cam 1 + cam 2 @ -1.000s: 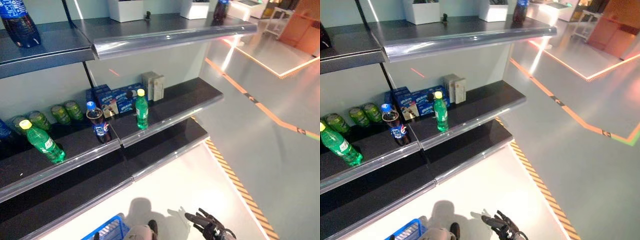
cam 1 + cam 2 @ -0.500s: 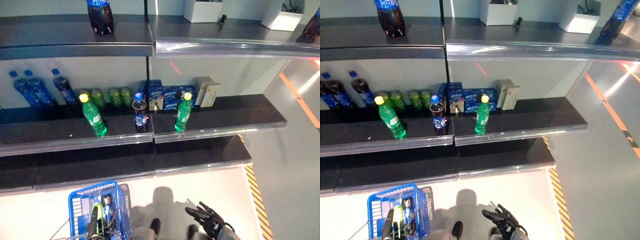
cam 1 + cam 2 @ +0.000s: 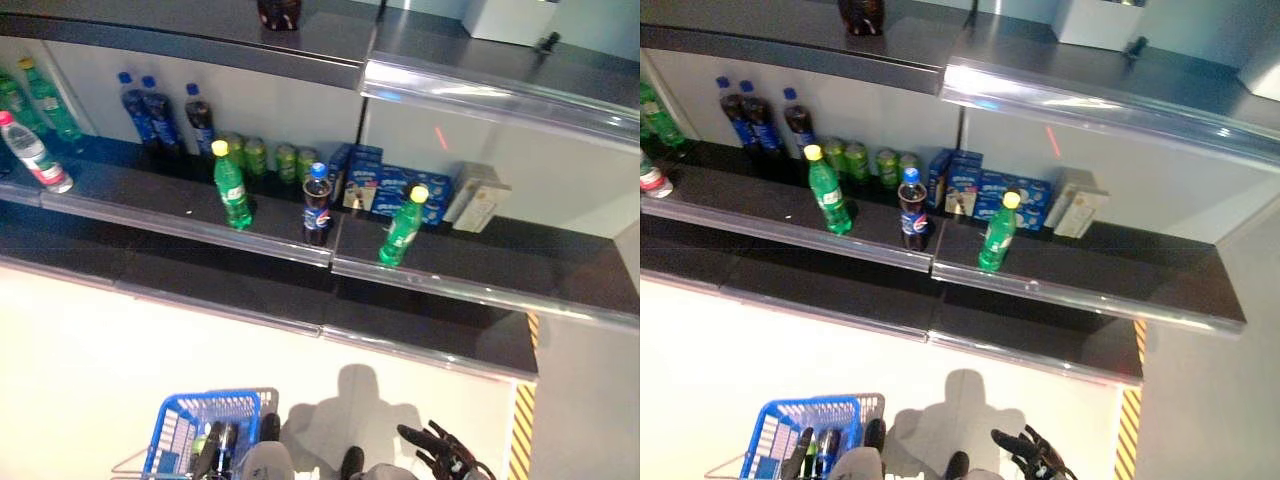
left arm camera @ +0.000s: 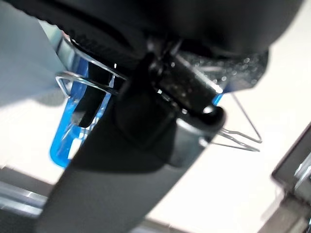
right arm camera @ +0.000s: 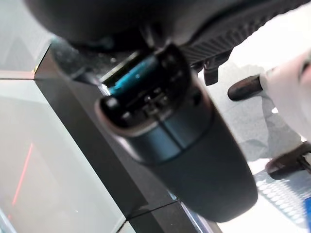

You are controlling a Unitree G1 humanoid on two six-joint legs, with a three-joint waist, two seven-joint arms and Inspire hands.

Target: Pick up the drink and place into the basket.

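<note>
On the middle shelf (image 3: 190, 222) stand a green bottle with a yellow cap (image 3: 231, 188), a dark cola bottle with a blue cap (image 3: 316, 205) and a second green bottle (image 3: 402, 225). The blue basket (image 3: 185, 440) hangs low at the left with drinks inside it. My left hand (image 4: 160, 97) is shut on its thin wire handles (image 4: 238, 133). My right hand (image 3: 445, 455) is low at the right, well below the shelf, with its fingers spread and holding nothing.
Green cans (image 3: 270, 158) and dark bottles (image 3: 160, 105) stand at the back of the shelf. Blue boxes (image 3: 385, 190) and beige boxes (image 3: 478, 198) stand behind the right green bottle. A water bottle (image 3: 35, 155) stands at the far left. A yellow-striped floor line (image 3: 522, 440) runs at the right.
The camera has swung left, so the shelf shows further to its left. The blue basket stays low at the left and my right hand stays low and open.
</note>
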